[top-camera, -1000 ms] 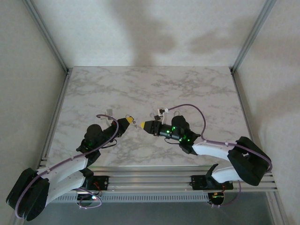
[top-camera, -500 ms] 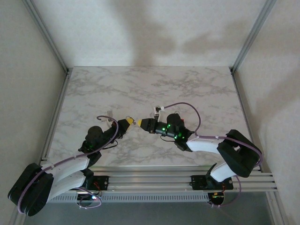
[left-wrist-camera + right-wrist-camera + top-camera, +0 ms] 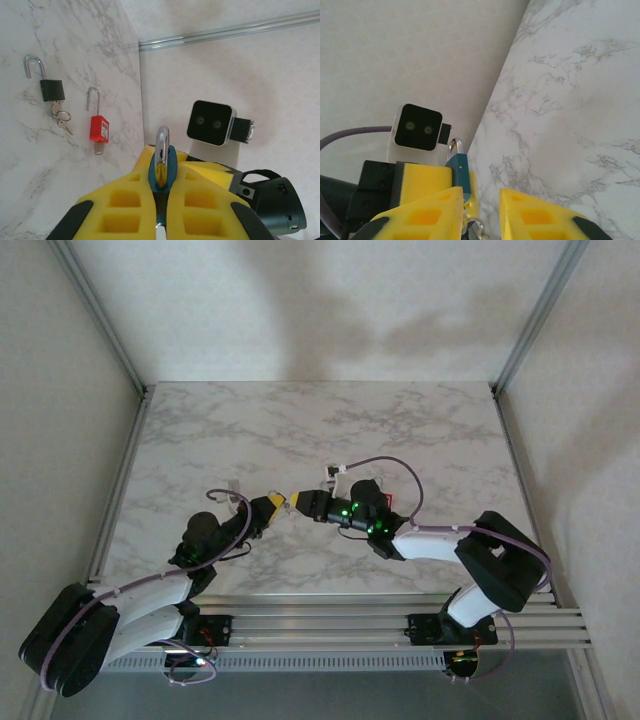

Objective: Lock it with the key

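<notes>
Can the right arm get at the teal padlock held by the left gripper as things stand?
Probably yes: the right gripper, jaws parted, sits right beside the teal padlock clamped in the left gripper, with nothing between them.

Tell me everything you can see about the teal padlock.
The teal padlock has a teal body, plastic-looking, and a shiny metal shackle; whether it's latched isn't clear. It's clamped edge-on between the yellow fingers of the left claw, shackle poking out past the tips. The right claw sits close alongside, jaws apart.
</notes>
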Tool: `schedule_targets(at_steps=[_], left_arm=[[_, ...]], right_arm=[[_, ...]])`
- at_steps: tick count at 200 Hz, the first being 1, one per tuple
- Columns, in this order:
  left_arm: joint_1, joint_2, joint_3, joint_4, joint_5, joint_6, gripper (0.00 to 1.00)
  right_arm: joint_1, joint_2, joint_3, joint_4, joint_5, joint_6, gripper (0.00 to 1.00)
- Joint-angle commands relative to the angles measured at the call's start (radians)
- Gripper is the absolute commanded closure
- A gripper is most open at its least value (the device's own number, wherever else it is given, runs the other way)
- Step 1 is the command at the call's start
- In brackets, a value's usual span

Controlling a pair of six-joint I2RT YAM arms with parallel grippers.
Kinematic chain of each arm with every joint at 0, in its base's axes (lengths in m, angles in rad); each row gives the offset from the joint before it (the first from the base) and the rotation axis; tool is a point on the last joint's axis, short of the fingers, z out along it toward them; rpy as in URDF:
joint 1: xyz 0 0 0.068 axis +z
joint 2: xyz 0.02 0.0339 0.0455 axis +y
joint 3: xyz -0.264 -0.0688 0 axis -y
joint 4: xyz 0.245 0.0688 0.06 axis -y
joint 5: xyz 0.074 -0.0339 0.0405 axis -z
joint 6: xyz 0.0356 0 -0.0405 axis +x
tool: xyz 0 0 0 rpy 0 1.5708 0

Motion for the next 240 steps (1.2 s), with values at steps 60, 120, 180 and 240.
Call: schedule_targets(at_steps=[60, 120, 180, 240], left_arm=[[-0.008, 0.044, -0.015, 0.111, 0.009, -0.019, 1.00], [-0.008, 0.097, -0.019, 0.170, 0.010, -0.038, 1.00], [-0.008, 0.101, -0.020, 0.169, -0.001, -0.036, 1.00], [-0.008, 0.101, -0.024, 0.166, -0.004, -0.035, 1.00]], right_arm=[[0.020, 0.083, 0.032, 0.137, -0.046, 0.037, 0.79], [0.031, 0.089, 0.010, 0.181, -0.056, 0.053, 0.82], [0.042, 0.103, 0.000, 0.212, -0.061, 0.069, 0.78], [0.042, 0.082, -0.020, 0.216, -0.055, 0.067, 0.83]])
